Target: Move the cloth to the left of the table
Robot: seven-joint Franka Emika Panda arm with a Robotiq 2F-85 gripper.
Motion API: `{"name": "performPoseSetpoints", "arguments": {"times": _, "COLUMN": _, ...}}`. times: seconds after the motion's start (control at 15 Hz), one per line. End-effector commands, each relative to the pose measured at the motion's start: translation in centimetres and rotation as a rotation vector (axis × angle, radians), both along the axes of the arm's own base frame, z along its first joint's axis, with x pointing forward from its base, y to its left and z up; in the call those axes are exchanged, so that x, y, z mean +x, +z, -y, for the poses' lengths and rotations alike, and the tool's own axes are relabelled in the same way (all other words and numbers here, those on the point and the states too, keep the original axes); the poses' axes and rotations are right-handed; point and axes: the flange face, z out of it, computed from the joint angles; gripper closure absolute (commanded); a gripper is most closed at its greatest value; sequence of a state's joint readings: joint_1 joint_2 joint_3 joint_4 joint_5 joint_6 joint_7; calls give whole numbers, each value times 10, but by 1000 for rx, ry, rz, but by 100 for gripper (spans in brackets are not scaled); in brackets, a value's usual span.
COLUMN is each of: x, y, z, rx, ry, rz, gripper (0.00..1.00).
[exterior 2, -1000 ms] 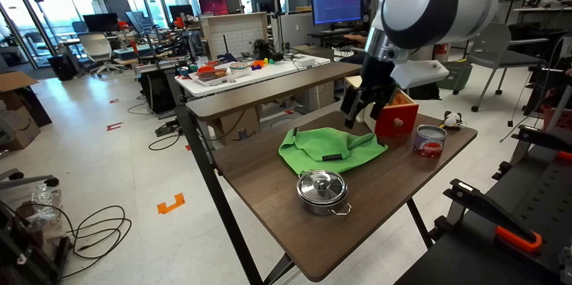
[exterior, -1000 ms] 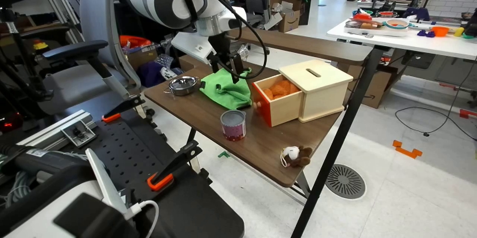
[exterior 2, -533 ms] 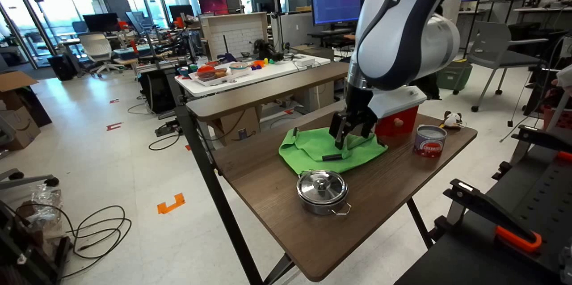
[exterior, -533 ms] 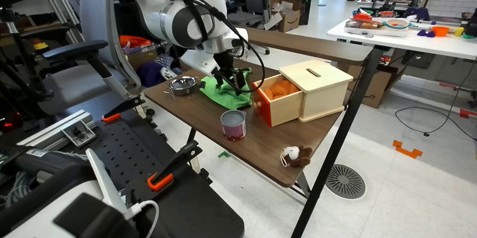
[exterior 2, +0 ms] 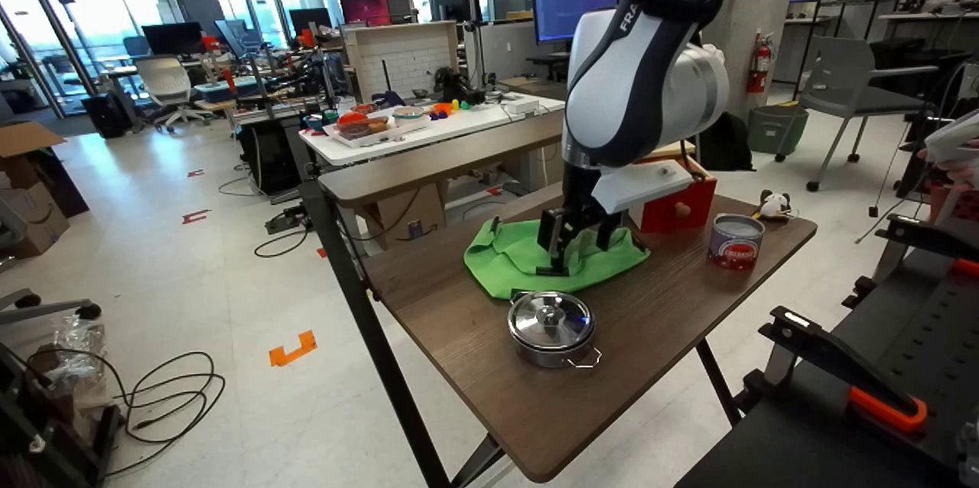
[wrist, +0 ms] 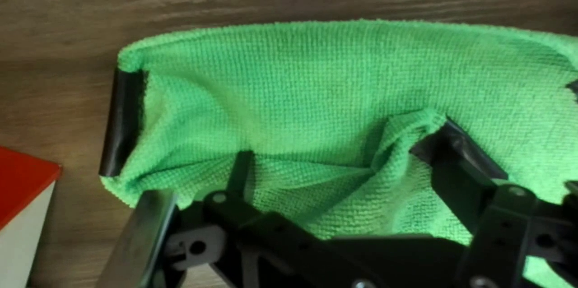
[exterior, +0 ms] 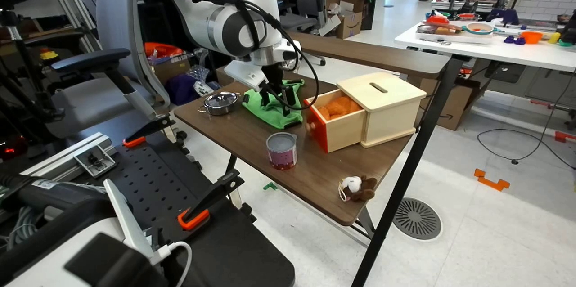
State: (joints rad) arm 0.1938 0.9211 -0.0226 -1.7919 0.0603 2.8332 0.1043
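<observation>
Right under the gripper: green cloth, bunched, w/ fingers spread wide astride a fold, nothing pinched. One fingertip overlaps a black tab on the cloth; contact unclear. Prob. about to grasp. Main risk: closing here could get only the fold or tab (maybe slick) -> slips on lift, or rest trails b/c grip's partial. Going too low, fingers could jam on tabletop thru the cloth. Just beyond the cloth, one side of hand: lidded pot, v. close to cloth edge (can't tell if touching); a drag that way could shove it. Roughly across hand from pot: drawer, sticking out nr cloth; a low swing might knock it. Further out: tin, could tip if a loose corner snags it. Whose "left" isn't given, so wrong-side drop poss.
</observation>
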Motion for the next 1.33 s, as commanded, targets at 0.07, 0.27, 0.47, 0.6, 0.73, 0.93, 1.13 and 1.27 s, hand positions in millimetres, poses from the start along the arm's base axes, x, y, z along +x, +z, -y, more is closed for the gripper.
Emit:
{"name": "performPoseSetpoints", "arguments": {"times": 0.07, "x": 17, "y": -19, "z": -25, "rx": -20, "ry": 7, "rz": -21, "gripper": 0}}
{"name": "performPoseSetpoints", "arguments": {"times": 0.27, "x": 22, "y": -28, "z": -44, "rx": -28, "ry": 23, "rz": -24, "gripper": 0}}
{"name": "performPoseSetpoints", "arguments": {"times": 0.47, "x": 25, "y": -39, "z": -69, "rx": -34, "ry": 41, "rz": -19, "gripper": 0}}
{"name": "performPoseSetpoints", "arguments": {"times": 0.6, "x": 28, "y": -43, "z": -85, "rx": -28, "ry": 47, "rz": -13, "gripper": 0}}
{"name": "performPoseSetpoints", "arguments": {"times": 0.73, "x": 32, "y": -40, "z": -100, "rx": -23, "ry": 54, "rz": -11, "gripper": 0}}
{"name": "performPoseSetpoints", "arguments": {"times": 0.93, "x": 37, "y": -41, "z": -121, "rx": -19, "ry": 59, "rz": -2, "gripper": 0}}
{"name": "performPoseSetpoints", "arguments": {"times": 1.13, "x": 40, "y": -41, "z": -136, "rx": -11, "ry": 58, "rz": -2, "gripper": 0}}
{"name": "performPoseSetpoints", "arguments": {"times": 1.27, "x": 42, "y": -38, "z": -140, "rx": 1, "ry": 55, "rz": 1, "gripper": 0}}
